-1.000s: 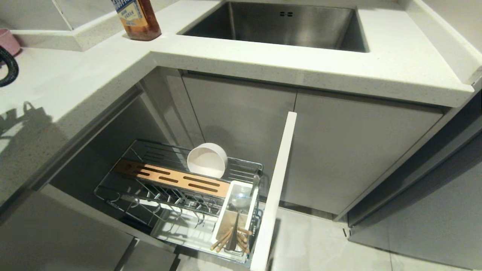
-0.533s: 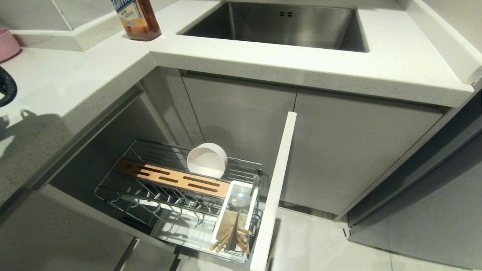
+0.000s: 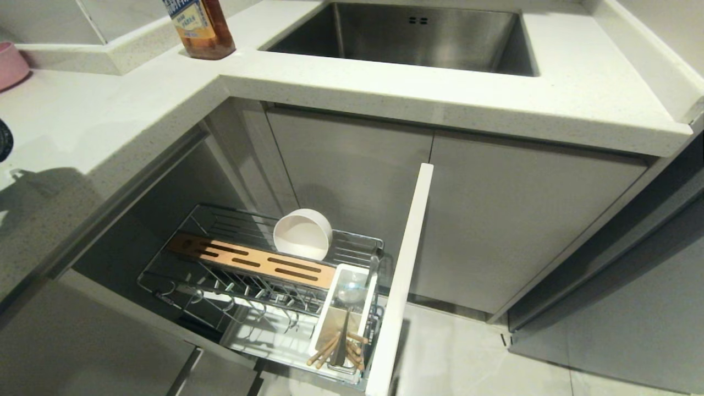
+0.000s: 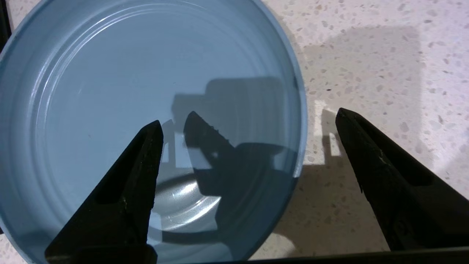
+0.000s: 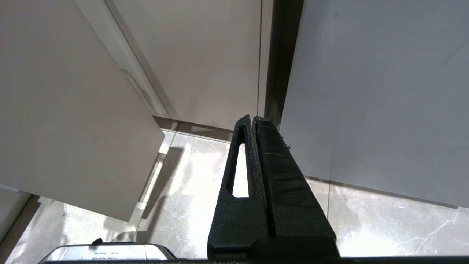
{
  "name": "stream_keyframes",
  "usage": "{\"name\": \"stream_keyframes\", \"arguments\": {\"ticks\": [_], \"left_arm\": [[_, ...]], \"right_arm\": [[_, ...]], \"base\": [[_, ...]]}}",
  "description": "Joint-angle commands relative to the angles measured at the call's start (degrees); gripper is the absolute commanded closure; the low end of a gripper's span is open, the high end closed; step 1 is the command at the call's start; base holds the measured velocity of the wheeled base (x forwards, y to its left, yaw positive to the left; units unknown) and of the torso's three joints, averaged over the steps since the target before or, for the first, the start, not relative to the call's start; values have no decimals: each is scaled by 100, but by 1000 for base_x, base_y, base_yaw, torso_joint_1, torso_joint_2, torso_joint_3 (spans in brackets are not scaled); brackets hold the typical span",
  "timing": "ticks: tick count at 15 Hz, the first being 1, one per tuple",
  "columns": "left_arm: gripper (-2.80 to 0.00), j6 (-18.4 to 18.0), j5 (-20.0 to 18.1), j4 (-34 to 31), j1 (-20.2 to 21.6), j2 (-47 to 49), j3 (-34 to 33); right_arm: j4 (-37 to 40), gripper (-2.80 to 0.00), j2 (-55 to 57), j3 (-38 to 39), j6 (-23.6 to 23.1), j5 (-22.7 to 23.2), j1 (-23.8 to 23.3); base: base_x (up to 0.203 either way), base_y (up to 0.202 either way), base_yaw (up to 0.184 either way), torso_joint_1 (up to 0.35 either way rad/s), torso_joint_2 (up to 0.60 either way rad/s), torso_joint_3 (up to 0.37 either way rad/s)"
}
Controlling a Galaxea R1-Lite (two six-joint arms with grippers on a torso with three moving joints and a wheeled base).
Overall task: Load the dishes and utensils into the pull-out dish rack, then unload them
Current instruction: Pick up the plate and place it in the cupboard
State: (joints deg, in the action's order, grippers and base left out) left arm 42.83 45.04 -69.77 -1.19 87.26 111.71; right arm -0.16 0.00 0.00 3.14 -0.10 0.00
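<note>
The light-blue plate point(image 4: 110, 91) lies flat on the speckled countertop point(image 4: 384, 73). My left gripper point(image 4: 249, 116) hangs open above it, one finger over the plate's inside, the other over the counter past its rim, holding nothing. In the head view the pull-out dish rack point(image 3: 220, 220) stands pulled out below the counter. The cream bowl point(image 3: 302, 234) rests on its side at the back. The white utensil holder point(image 3: 344, 275) contains the chopsticks point(image 3: 330, 346) and the spoon point(image 3: 350, 291). My right gripper point(image 5: 254, 118) is shut and empty, pointing at the floor.
The rack's tall pale front point(image 3: 407, 264) sticks out into the floor space. A wooden slotted strip point(image 3: 253, 261) crosses the rack. A steel sink point(image 3: 418, 33), a brown bottle point(image 3: 198, 27) and a pink cup point(image 3: 11, 63) sit along the counter.
The black part of my left arm at the left edge of the head view has slid further left, nearly out of sight. Its shadow on the counter has shifted. The rack and its contents have not moved.
</note>
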Motion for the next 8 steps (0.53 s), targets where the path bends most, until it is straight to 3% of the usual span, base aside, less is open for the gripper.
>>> {"name": "stream_keyframes", "arguments": {"ticks": [1, 3, 8], "left_arm": [[-280, 32, -141, -38, 136, 71, -1], [-280, 62, -469, -38, 259, 123, -1], [-280, 86, -620, -37, 418, 159, -27]], "right_arm": [[-2, 0, 0, 0, 2, 1, 0], [-2, 0, 9, 0, 2, 1, 0], [-2, 0, 8, 0, 2, 1, 0]], "base": [[0, 0, 0, 0, 0, 0], [0, 0, 0, 0, 0, 0], [0, 0, 0, 0, 0, 0]]}}
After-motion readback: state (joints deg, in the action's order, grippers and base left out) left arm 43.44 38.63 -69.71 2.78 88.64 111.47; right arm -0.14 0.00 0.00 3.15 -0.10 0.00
